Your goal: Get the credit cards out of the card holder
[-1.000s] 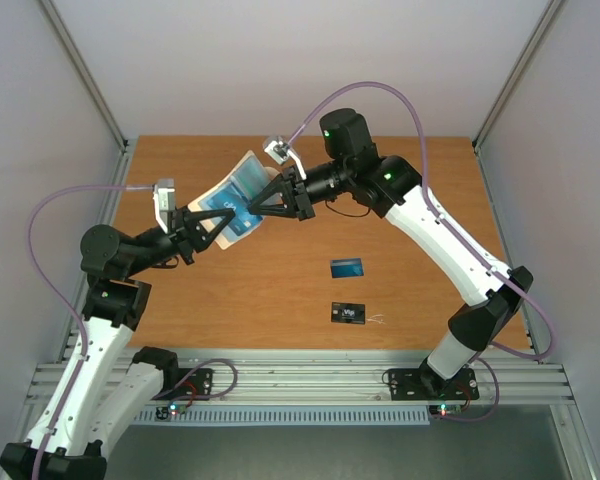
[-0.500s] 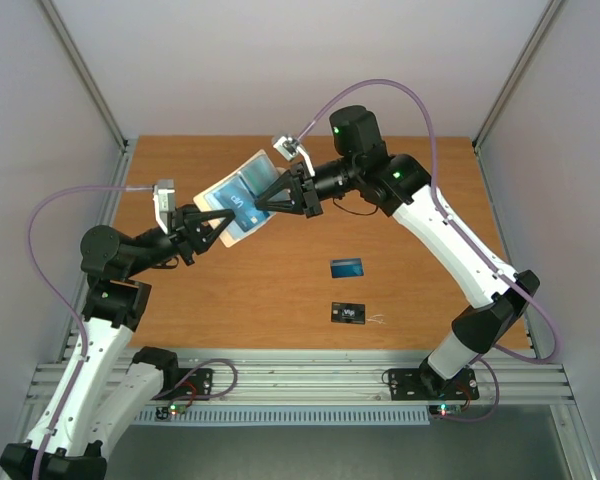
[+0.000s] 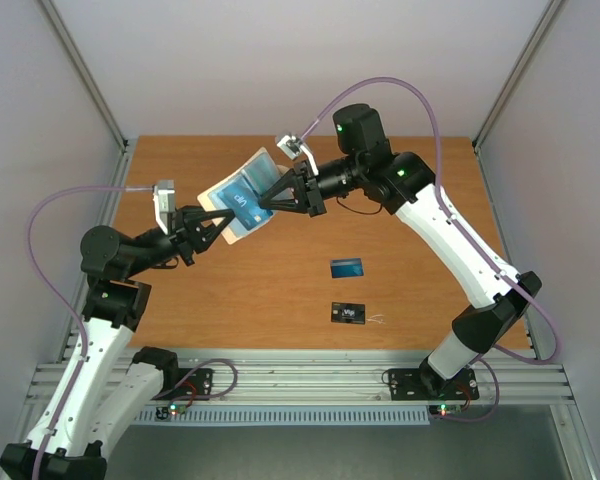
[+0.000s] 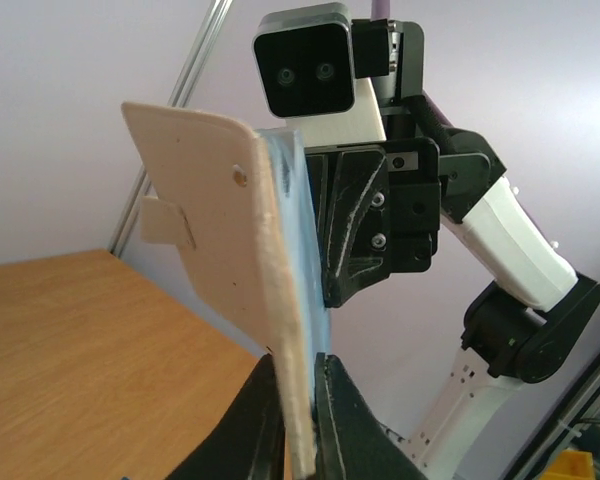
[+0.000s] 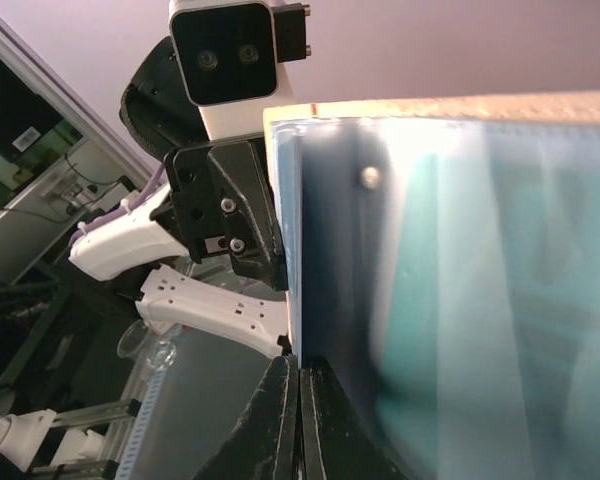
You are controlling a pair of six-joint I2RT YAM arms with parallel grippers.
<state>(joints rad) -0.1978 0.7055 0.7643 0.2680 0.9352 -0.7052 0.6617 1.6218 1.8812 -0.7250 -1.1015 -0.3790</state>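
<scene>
The card holder (image 3: 261, 163) hangs in the air over the back left of the table, between both arms. My left gripper (image 3: 222, 226) is shut on its lower edge; in the left wrist view its beige back (image 4: 215, 200) rises edge-on from my left gripper (image 4: 298, 400). My right gripper (image 3: 267, 197) comes from the right and is shut on the thin edge of the blue credit card (image 3: 242, 206) in the holder's pocket. In the right wrist view, the holder (image 5: 480, 300) fills the right side above my right gripper (image 5: 298, 365). A bright blue card (image 3: 347, 267) and a black card (image 3: 348, 313) lie on the table.
The wooden table (image 3: 461, 171) has metal posts at its back corners and grey walls on both sides. The aluminium rail (image 3: 300, 380) with both arm bases runs along the near edge. Purple cables loop above each arm.
My right gripper has shifted slightly to the right and the holder has tilted a little with it. The left arm has barely moved; the two cards on the table lie as before.
</scene>
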